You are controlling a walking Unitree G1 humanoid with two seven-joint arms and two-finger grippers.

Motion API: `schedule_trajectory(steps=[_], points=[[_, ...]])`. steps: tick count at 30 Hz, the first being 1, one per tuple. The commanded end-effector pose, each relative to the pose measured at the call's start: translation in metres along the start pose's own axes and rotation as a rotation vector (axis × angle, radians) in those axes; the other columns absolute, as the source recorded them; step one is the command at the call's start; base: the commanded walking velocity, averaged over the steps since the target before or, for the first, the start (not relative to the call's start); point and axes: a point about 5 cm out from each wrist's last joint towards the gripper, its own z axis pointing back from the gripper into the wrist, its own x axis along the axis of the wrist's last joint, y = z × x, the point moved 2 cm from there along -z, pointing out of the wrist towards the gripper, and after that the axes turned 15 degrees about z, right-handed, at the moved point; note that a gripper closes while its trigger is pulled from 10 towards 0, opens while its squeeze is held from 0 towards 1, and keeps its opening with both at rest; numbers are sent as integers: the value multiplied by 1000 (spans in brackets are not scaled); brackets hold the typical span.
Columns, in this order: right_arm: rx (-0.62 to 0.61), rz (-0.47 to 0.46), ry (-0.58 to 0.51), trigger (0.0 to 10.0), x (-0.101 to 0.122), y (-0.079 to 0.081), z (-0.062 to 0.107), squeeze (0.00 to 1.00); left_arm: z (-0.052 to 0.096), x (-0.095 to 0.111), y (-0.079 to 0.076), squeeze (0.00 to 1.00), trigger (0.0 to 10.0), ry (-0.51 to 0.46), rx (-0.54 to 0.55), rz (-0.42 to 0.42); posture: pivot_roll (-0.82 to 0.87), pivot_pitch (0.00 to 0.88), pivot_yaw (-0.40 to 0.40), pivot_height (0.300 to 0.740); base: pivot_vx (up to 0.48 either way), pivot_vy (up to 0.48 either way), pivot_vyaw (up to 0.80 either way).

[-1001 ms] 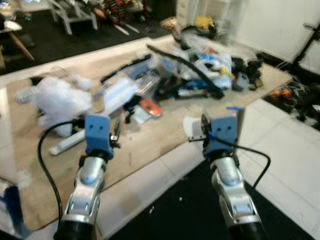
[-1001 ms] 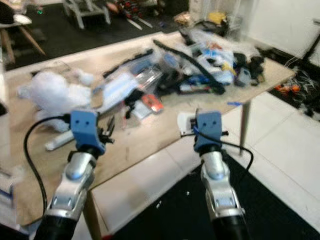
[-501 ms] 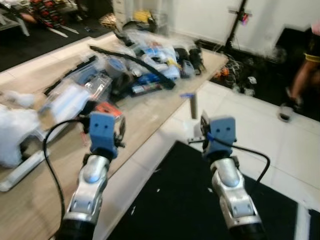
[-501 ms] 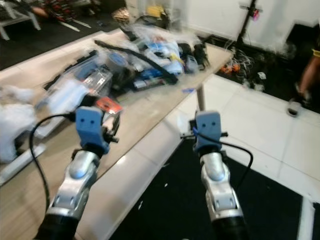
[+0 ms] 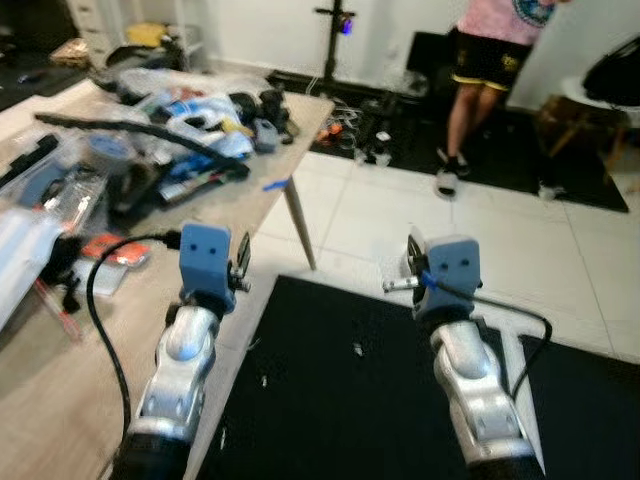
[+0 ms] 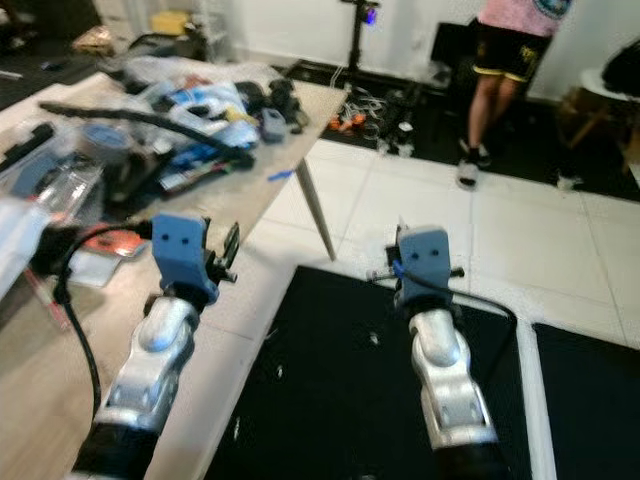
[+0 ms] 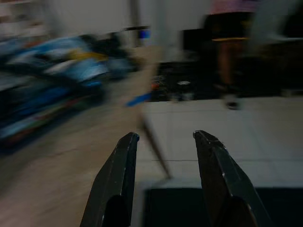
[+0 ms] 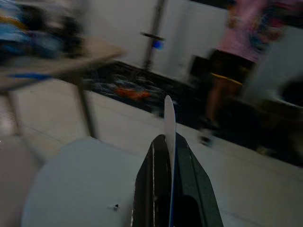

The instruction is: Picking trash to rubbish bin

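I've got the right gripper point(image 8: 169, 156) pinched on a thin white scrap point(image 8: 169, 120) for binning, left gripper point(image 7: 164, 146) open, empty beside it.

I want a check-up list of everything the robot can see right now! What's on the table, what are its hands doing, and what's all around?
Surface: wooden table on the robot's left; its corner leg stands on white tiles.
Job's things: thin white piece pinched edge-on in the right tool; rubbish bin: nothing seen.
Clutter: heap of plastic packets and black straps on the table; small orange packet nearer the robot.
Grippers: left tool open, holding nothing, pointing past the table edge; right tool shut, over the floor.
Cables: black cable looping from the left wrist; another at the right wrist.
Surroundings: black floor mat; person's legs; black stand.
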Motion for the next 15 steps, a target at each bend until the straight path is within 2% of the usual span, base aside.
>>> schedule_trajectory(steps=[1, 7, 15], points=[[-10, -19, 31, 10000, -8, -2, 4, 0, 5, -8, -5, 0, 10000, 22, -31, -22, -76, 113, -25, 740, 0, 0, -800], [0, -21, 32, 10000, -8, 1, 5, 0, 9, -8, -1, 0, 10000, 23, -4, -13, -72, 118, -21, 740, 0, 0, -800], [3, -20, 40, 10000, -12, 3, 6, 0, 8, -13, -4, 0, 10000, 33, -9, -26, -73, 101, -20, 740, 0, 0, -800]])
